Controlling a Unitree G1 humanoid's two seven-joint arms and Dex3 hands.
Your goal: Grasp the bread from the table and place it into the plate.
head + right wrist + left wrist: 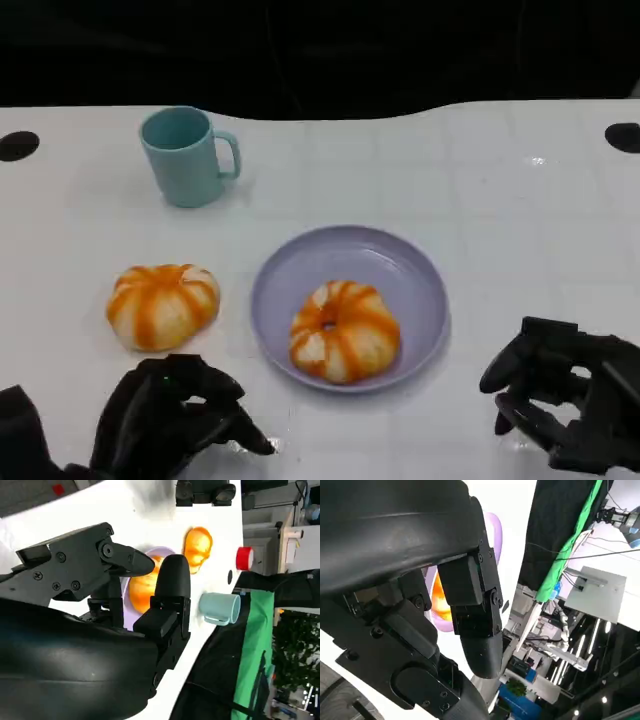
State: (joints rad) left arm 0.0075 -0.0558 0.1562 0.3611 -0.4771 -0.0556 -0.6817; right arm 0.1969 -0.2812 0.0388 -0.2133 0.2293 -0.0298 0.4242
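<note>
Two orange-and-white striped breads are in the head view. One bread [163, 305] lies on the white table, left of the lavender plate [400, 270]. The other bread [343, 331] lies inside the plate. My left hand [175, 415] hovers above the table near its front edge, just below the loose bread and apart from it, holding nothing. My right hand [565, 400] sits at the lower right, to the right of the plate, with fingers apart and nothing in them. The right wrist view shows the plated bread [142, 587] and the loose bread [197, 547] past my fingers [172, 580]. In the left wrist view the plate rim [496, 532] and an orange patch of bread [440, 600] show.
A teal mug [188, 155] stands at the back left, its handle to the right; it shows in the right wrist view as well [220, 608]. Black round marks [18, 145] [622, 137] sit at the table's far corners. A red cylinder [244, 558] stands beyond the table.
</note>
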